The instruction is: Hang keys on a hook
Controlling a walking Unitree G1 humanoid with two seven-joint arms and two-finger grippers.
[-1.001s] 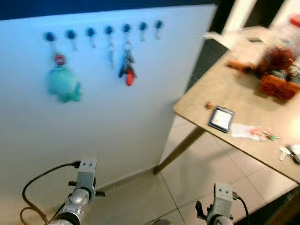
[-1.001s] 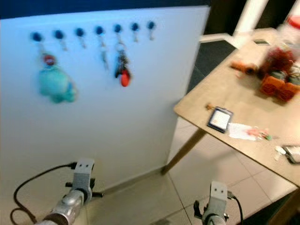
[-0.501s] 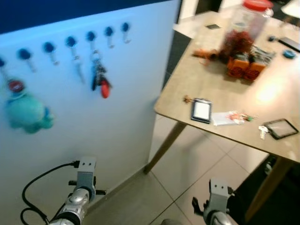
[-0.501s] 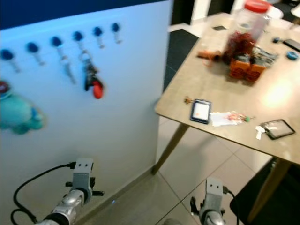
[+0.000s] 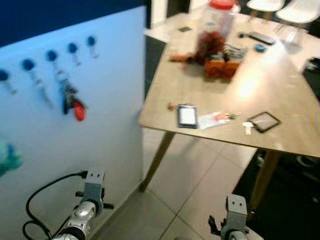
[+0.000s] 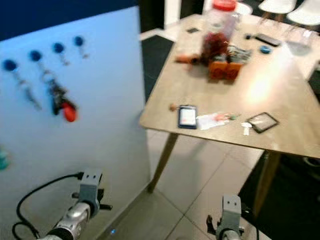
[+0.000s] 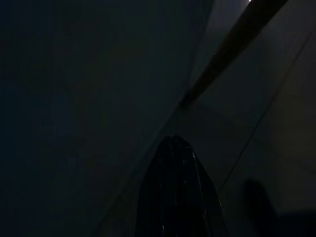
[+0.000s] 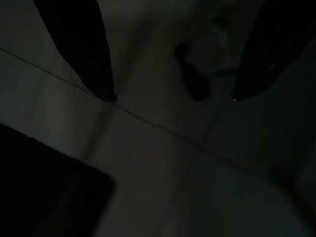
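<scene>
A white board (image 5: 100, 120) on the left carries a row of blue hooks (image 5: 72, 48). One hook holds a key bunch with a red fob (image 5: 73, 104). On the wooden table (image 5: 280, 95) to the right, a small silver key (image 5: 247, 128) lies beside a dark flat square (image 5: 263, 121), and a colourful key bunch (image 5: 226, 116) rests on white paper. Both arms hang low over the floor: the left arm (image 5: 89, 202) and the right arm (image 5: 235, 220). In the dark wrist views the left gripper (image 7: 173, 148) looks shut and empty, and the right gripper (image 8: 173, 98) is open over floor tiles.
A card holder lies near the table's front edge. A red-lidded jar (image 5: 215, 25) and orange items (image 5: 220, 67) stand further back. A slanted table leg (image 5: 156, 161) stands next to the board. A teal plush (image 5: 6, 157) hangs at the far left. Tiled floor (image 5: 200, 175) lies ahead.
The camera has swung to the right: the board has slid left in the picture and more of the table has come in. Both arms hang as before.
</scene>
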